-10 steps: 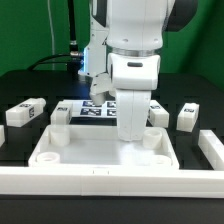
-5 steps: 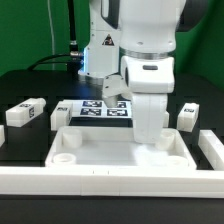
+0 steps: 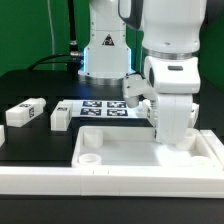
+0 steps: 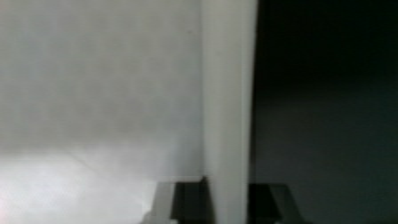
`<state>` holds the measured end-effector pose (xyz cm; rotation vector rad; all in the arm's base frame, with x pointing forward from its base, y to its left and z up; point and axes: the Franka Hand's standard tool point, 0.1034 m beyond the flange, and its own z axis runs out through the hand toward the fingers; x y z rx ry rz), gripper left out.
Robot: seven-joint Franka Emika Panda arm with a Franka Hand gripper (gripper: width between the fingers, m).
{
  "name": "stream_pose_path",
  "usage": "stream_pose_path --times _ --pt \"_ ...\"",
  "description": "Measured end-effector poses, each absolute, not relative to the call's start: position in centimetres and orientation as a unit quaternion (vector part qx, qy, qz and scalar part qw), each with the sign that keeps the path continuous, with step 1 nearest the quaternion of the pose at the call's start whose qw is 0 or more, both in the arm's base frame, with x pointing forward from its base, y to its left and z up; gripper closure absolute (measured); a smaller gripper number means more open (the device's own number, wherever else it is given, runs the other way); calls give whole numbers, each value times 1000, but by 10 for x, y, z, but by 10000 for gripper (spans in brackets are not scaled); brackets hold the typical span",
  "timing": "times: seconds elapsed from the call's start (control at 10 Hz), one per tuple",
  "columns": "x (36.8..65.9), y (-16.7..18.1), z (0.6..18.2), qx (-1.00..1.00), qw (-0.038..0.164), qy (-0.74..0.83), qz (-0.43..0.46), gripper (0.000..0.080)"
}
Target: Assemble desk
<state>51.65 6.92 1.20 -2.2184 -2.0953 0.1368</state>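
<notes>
The white tray-like tabletop (image 3: 125, 152) lies on the black table near the front, with a round corner socket (image 3: 89, 157) at its front left. My gripper (image 3: 172, 140) stands upright at the tray's back side, shut on its raised rim. In the wrist view the rim (image 4: 226, 100) runs between my two dark fingers (image 4: 187, 203), and my gripper (image 4: 226, 200) clamps it. Two white tagged legs (image 3: 24, 112) (image 3: 60, 116) lie at the exterior view's left. The other legs are hidden behind my arm.
The marker board (image 3: 100, 107) lies flat behind the tray. A long white border bar (image 3: 60, 181) runs along the front edge. The robot base (image 3: 105, 50) stands at the back, with cables on its left.
My gripper has moved toward the exterior view's right, and the tabletop has slid that way with it. The two legs at the left have not moved.
</notes>
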Motion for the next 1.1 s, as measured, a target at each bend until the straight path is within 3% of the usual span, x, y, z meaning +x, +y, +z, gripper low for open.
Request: stream_pose_path --times 0.4,0.6,0.7,0.8,0.9,1.1 --pt "516 69 12 -726 44 -685 46 726" --pt "518 65 17 -730 40 -680 44 374" --pt "518 64 24 -739 36 -671 42 243" --pt "519 63 35 -751 29 -658 39 243" --pt "518 63 46 -770 23 -637 36 166" --pt "516 67 62 -803 13 -596 31 155"
